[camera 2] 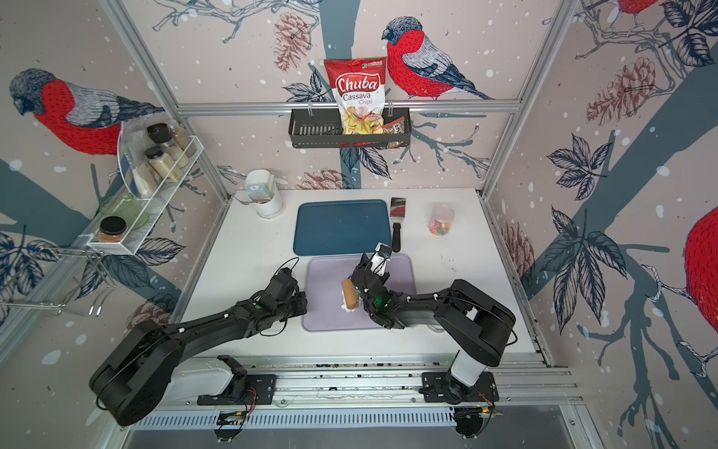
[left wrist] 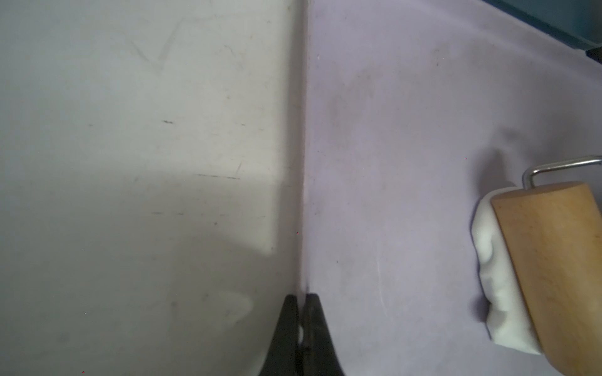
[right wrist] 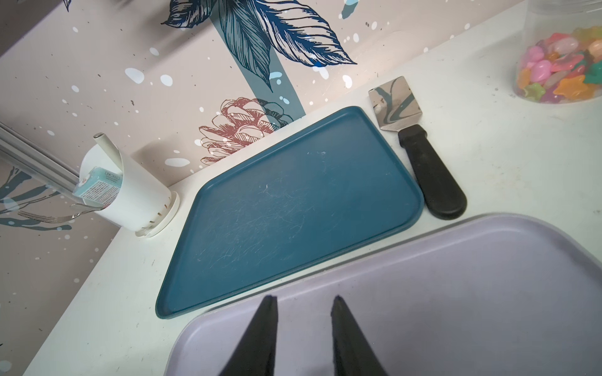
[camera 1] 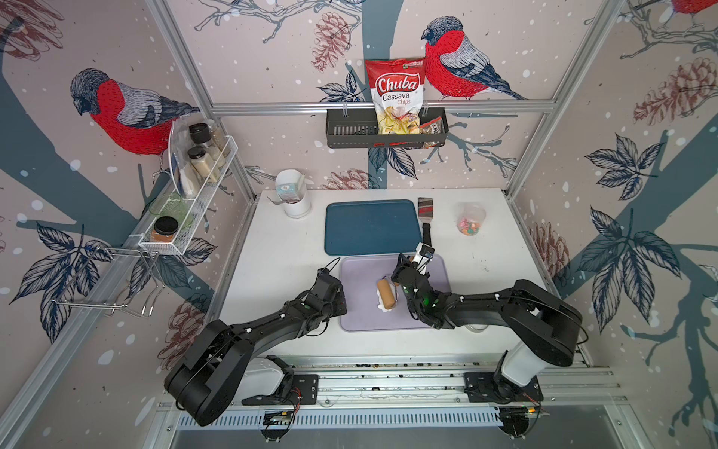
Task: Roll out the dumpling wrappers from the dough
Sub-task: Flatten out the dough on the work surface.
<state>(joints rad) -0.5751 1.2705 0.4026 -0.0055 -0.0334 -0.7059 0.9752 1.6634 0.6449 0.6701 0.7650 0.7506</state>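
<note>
- Left gripper (left wrist: pixel 302 301) clenched on the lilac tray's (left wrist: pixel 391 130) left edge, probably pinning it still.
- Roller (camera 1: pixel 387 297) sits on the dough (left wrist: pixel 498 286), mid-tray.
- Right gripper (right wrist: pixel 304 298) jaws part-spread; grasping the roller handle? Can't tell.

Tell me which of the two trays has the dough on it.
The lilac tray nearest the robot: white dough lies on it under the wooden roller. The blue tray behind carries none.
</note>
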